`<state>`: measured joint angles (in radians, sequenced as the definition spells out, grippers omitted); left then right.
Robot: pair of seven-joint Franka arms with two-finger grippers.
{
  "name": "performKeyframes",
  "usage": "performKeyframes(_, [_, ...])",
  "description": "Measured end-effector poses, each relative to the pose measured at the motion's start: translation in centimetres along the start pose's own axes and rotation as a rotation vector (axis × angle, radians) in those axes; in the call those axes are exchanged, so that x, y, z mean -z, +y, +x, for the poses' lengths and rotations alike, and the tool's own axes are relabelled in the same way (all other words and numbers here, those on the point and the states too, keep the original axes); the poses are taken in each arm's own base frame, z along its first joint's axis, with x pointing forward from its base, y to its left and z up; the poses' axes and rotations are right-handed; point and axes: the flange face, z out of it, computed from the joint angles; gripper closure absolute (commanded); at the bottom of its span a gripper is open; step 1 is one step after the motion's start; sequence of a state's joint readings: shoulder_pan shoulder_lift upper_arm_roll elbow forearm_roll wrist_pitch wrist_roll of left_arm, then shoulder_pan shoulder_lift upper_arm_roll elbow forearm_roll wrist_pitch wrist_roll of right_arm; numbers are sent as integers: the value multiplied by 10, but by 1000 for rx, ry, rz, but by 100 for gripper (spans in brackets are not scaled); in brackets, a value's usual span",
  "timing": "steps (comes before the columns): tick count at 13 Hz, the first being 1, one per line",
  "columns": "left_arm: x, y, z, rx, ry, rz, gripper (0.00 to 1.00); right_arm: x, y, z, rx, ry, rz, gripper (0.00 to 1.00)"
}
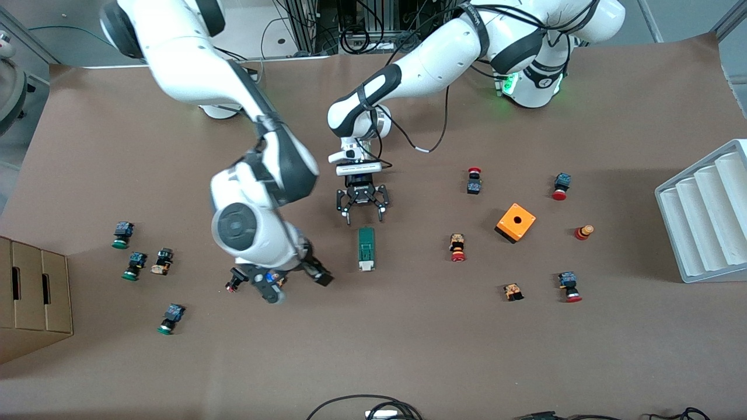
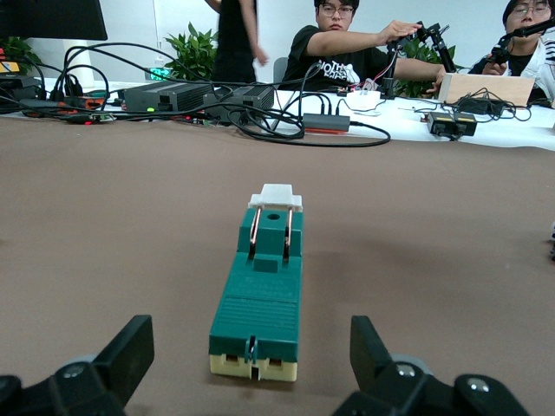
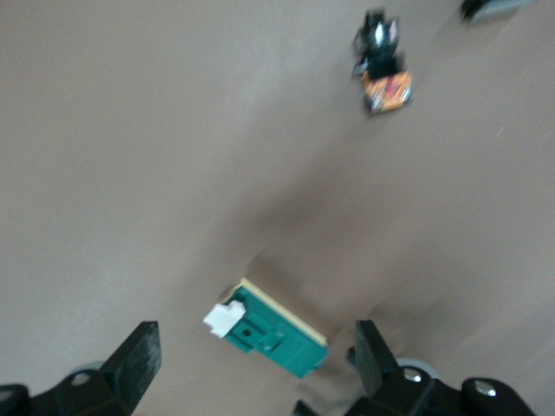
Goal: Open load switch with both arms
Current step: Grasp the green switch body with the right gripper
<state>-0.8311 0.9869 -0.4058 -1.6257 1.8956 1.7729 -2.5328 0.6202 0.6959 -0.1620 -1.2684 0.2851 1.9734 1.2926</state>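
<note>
The load switch point(image 1: 366, 249) lies flat near the middle of the table, a narrow dark-green block whose white tab points toward the front camera. My left gripper point(image 1: 363, 217) hangs low and open just off the switch's tabless end. In the left wrist view that end of the load switch point(image 2: 260, 295) sits between the spread fingers of the left gripper point(image 2: 250, 340), untouched. My right gripper point(image 1: 297, 287) is open beside the switch, toward the right arm's end. In the right wrist view the load switch point(image 3: 269, 329) lies below the right gripper point(image 3: 256, 347), apart from both fingers.
An orange cube box point(image 1: 516, 222) and several red-capped push buttons point(image 1: 457, 248) lie toward the left arm's end, near a white ridged tray point(image 1: 706, 216). Green-capped buttons point(image 1: 135, 265) and a cardboard box point(image 1: 32, 291) are at the right arm's end. A red-capped button point(image 1: 233, 284) sits by the right gripper.
</note>
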Motion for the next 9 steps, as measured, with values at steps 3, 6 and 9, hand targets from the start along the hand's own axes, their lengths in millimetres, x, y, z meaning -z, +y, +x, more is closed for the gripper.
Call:
performKeyframes(3, [-7,7,5,22,9,6,0,-41,-16,-38,-134,15,24,4])
performKeyframes(6, [-14,6,7,25,18,14,0,-77,-25,-54,-289,-9,26,5])
performKeyframes(9, [-18,2,-2,13,14,22,0,-100,-29,-55,-396,-83,19,5])
